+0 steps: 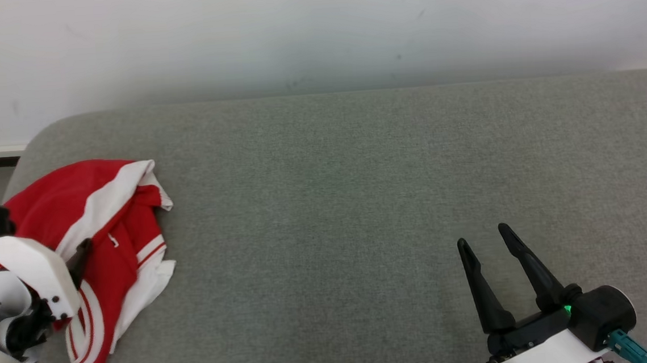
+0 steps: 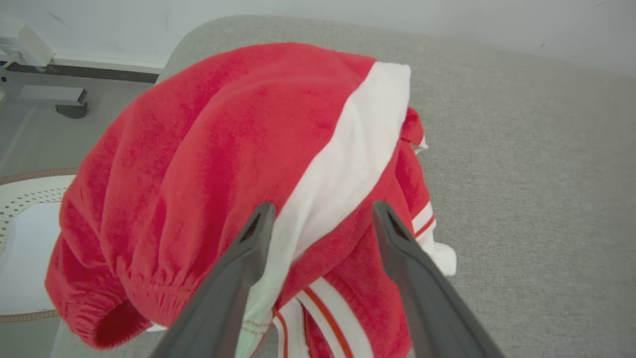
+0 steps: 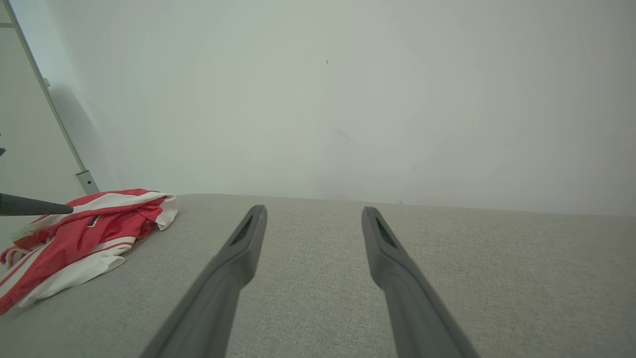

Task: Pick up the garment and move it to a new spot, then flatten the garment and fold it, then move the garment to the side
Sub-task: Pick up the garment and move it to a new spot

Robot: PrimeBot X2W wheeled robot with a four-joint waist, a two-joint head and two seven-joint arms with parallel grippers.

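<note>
**Step in hand: first pick-up of the garment (judged).**

1. Near right: the right gripper [image 1: 483, 236] hangs low over the bare grey padded surface [image 1: 359, 202]. Its jaws are spread wide and grasp nothing. It is well apart from the garment. Keep it parked there so the carry path is unobstructed.

2. Near left: the left gripper [image 2: 323, 209] is poised over the garment [image 1: 133, 229]. Its jaws are released and wide, with nothing between them yet. In the left wrist view the two fingers straddle the white band [image 2: 357, 149] that runs across the red cloth. Whether the tips touch the fabric cannot be told.

3. Location of the garment: it lies crumpled in a heap at the left end of the surface, close to the rounded far-left corner. One elastic cuff [image 2: 114, 328] sits at the left edge.

4. Recommended procedure:
   - Lower the left gripper straight down until both fingers sink into the heap.
   - Clench on a thick fold at the band, taking several layers, since a single layer is likely to slip.
   - Lift until the trailing hem clears the surface, so that the cloth does not drag.
   - Carry rightward to the open middle area, away from the left edge.

5. Far: the remaining surface is bare up to the pale wall [image 1: 313, 34], which leaves room for flattening.
</note>
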